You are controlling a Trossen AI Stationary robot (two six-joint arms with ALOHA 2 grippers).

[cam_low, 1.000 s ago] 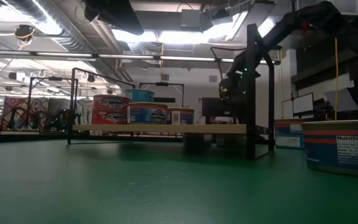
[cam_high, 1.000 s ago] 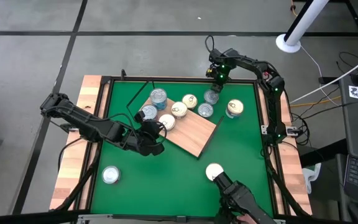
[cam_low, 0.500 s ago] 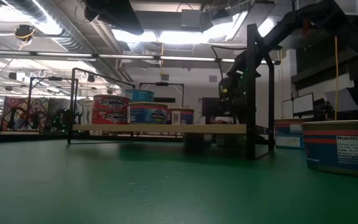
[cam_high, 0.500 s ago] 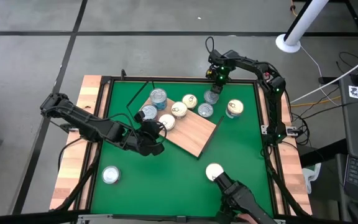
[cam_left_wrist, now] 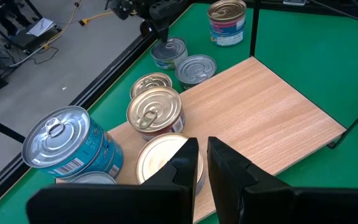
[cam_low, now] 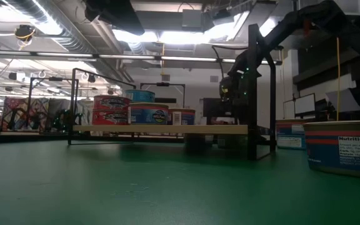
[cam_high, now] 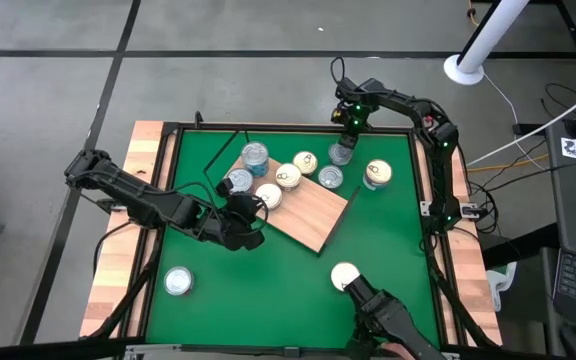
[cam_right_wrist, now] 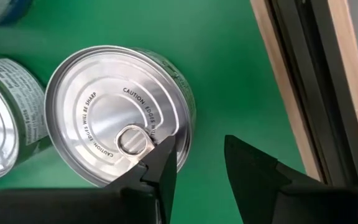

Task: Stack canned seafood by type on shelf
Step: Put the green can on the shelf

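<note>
The left hand point(cam_left_wrist: 202, 163) hides part of a cream-lidded tin point(cam_left_wrist: 160, 158); label print stays unreadable.

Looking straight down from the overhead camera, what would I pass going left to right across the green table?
A lone tin on the mat → left gripper → wooden shelf carrying tins → a cream-lidded tin → right gripper → a gold-lidded tin on the mat.

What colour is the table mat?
Green table mat, clearest in the high view.
</note>
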